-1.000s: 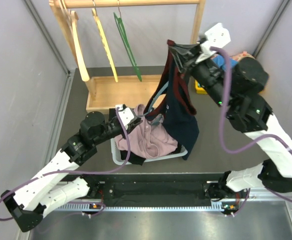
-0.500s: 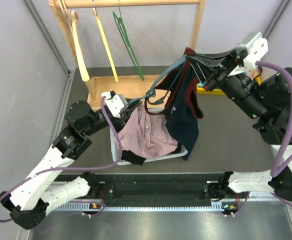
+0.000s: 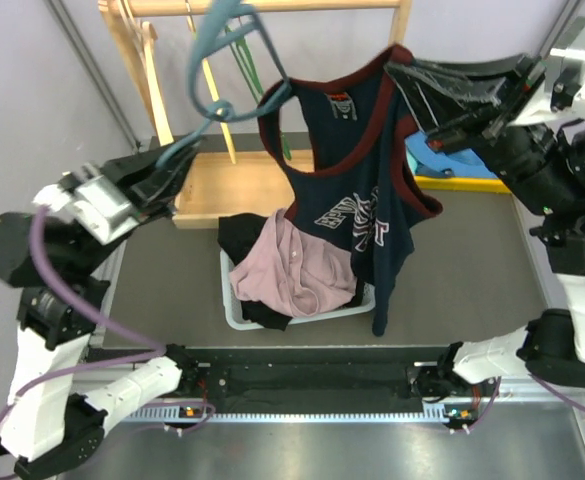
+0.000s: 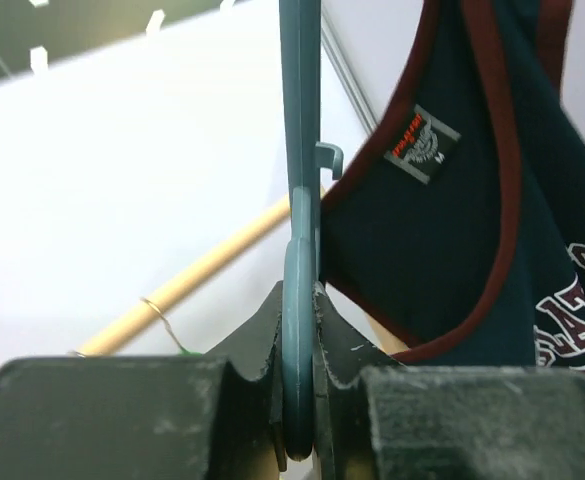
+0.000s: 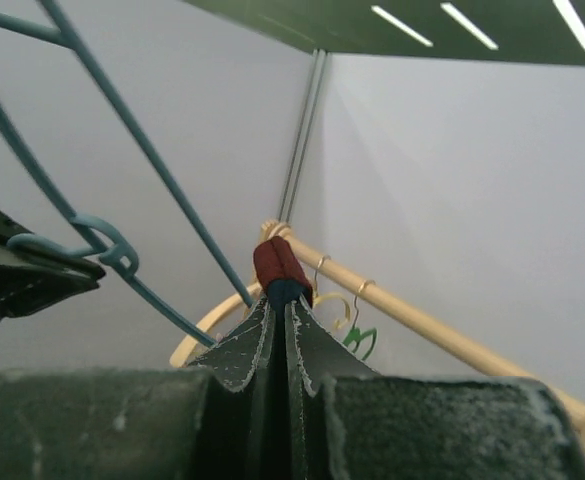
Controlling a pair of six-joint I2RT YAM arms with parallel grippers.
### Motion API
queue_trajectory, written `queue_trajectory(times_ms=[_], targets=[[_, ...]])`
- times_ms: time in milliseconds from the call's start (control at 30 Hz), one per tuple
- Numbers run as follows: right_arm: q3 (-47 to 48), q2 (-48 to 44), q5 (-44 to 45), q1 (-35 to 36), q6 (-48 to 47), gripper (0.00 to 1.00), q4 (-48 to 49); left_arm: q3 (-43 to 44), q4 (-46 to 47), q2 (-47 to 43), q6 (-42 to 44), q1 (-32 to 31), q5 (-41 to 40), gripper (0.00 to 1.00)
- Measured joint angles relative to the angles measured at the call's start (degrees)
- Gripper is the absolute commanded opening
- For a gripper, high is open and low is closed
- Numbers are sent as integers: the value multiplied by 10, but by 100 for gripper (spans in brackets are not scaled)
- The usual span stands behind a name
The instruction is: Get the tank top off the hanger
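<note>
Navy maroon-trimmed tank top [image 3: 362, 190] hanging at centre over the white basket [image 3: 232, 297], strap pinched in the closed right gripper [image 3: 397, 70], teal plastic hanger [image 4: 300, 100] clamped by the left gripper [image 3: 182, 152] far left, with risk of the free strap snagging on its notch.

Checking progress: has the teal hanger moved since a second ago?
Yes. The teal hanger, in the left gripper, went from over the basket up-left to the wooden rack.
</note>
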Motion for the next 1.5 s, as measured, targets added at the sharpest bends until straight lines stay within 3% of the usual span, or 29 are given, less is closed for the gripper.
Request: queue_trajectory(times_ms=[133, 467, 667, 933, 967, 1000, 1067, 1333, 1500], targets=[[65, 55, -21, 0, -9, 0, 33, 39, 5, -5, 0, 17, 7, 0], [99, 133, -37, 0, -18, 0, 121, 38, -1, -37, -37, 66, 22, 0], [-34, 107, -17, 0, -13, 0, 105, 43, 0, -71, -67, 87, 31, 0], [-373, 12, 29, 1, 49, 52, 73, 17, -1, -89, -86, 95, 39, 0], [-409, -3, 37, 2, 61, 60, 68, 12, -1, -89, -88, 96, 39, 0], [-445, -21, 44, 2, 72, 79, 64, 8, -2, -88, -89, 97, 40, 0], [-505, -58, 59, 2, 92, 99, 61, 5, -2, -85, -91, 99, 41, 0], [-652, -220, 97, 2, 136, 99, 44, -7, 0, -83, -105, 109, 49, 0], [-730, -280, 172, 2, 171, 99, 1, -19, 0, -82, -116, 114, 55, 0]])
